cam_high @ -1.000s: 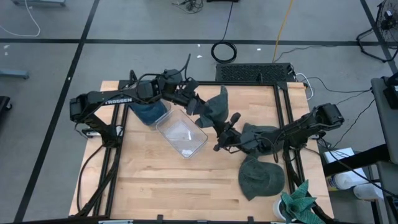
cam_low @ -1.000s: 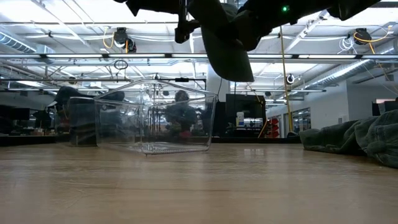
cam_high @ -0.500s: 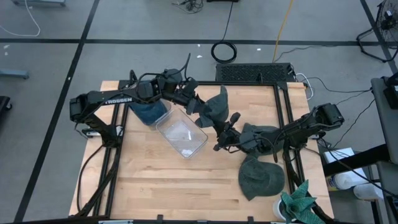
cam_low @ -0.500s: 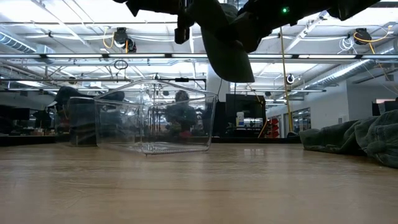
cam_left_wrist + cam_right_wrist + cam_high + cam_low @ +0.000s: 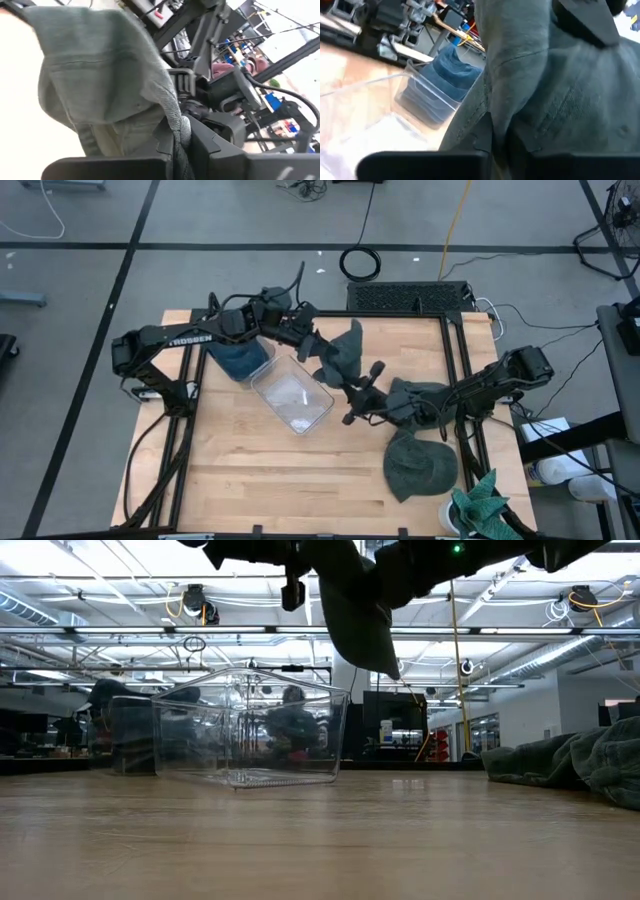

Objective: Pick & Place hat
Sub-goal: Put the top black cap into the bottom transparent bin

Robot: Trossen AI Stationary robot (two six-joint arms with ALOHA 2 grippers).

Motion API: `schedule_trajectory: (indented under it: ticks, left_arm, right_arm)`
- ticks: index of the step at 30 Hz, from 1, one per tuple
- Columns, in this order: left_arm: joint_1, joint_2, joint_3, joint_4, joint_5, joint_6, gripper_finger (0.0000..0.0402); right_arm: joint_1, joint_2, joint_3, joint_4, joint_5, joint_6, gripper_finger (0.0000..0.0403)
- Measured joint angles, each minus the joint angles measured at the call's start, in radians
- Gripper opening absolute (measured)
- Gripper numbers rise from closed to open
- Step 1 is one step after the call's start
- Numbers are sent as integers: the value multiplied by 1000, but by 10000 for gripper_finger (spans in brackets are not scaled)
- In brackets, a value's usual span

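A grey-green hat [image 5: 345, 352] hangs in the air between my two grippers, above and just right of an empty clear bin [image 5: 292, 395]. In the low view the hat [image 5: 358, 610] droops from the top, over the bin's right end [image 5: 330, 735]. My left gripper [image 5: 316, 352] reaches in from the left and is shut on the hat. My right gripper [image 5: 352, 392] reaches in from the right, lower and nearer, and is also shut on it. My left gripper pinches the hat's thick rolled edge [image 5: 179, 127] between its two fingers. It comes nearly level from the table's left. The hat is lifted clear and its cloth spreads out beyond the fingers. My right gripper pinches a fold of the hat's cloth [image 5: 492, 122] between its two fingers, coming level from the table's right. How many layers it has, I cannot tell. The hat stands clear of the table and bulges past the fingers.
A second clear bin [image 5: 262, 362] at the far left holds a blue hat [image 5: 238, 358]. A pile of grey hats [image 5: 420, 402] lies at the right, one more hat [image 5: 420, 465] nearer the front, and a green plant [image 5: 485, 505] at the front right corner.
My left gripper has shut on the hat's edge without shifting place. My right gripper has rolled a little. The hanging hat has turned and looks narrower in the low view; it stays lifted above the bin.
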Motion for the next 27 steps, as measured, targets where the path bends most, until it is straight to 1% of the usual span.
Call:
schedule_trajectory:
  ticks: [2,4,7,12,14,16,19,22,24,27]
  left_arm:
    - [5,-10,1,5,11,1,20]
    - [8,-23,8,-1,11,2,20]
    - [15,-46,9,-7,12,3,20]
    - [27,-89,9,-41,13,23,20]
    - [29,-110,11,-71,13,29,20]
    - [28,-129,11,-111,14,40,20]
    - [28,-169,11,-182,18,64,20]
    - [28,-209,11,-252,18,95,20]
    - [28,-230,11,-307,18,114,20]
    - [18,-267,11,-383,37,179,20]
  right_arm:
    - [-3,-7,0,-9,1,27,51]
    - [-3,-21,0,-23,1,55,82]
    - [-2,-27,0,-19,3,120,139]
    - [8,-57,1,-24,9,163,230]
    - [25,-71,0,-44,37,162,258]
    - [42,-88,0,-43,88,152,280]
    - [80,-125,0,-57,231,147,300]
    - [125,-175,0,-69,344,156,308]
    - [157,-203,0,-85,375,181,310]
    - [206,-245,-16,-99,374,199,310]
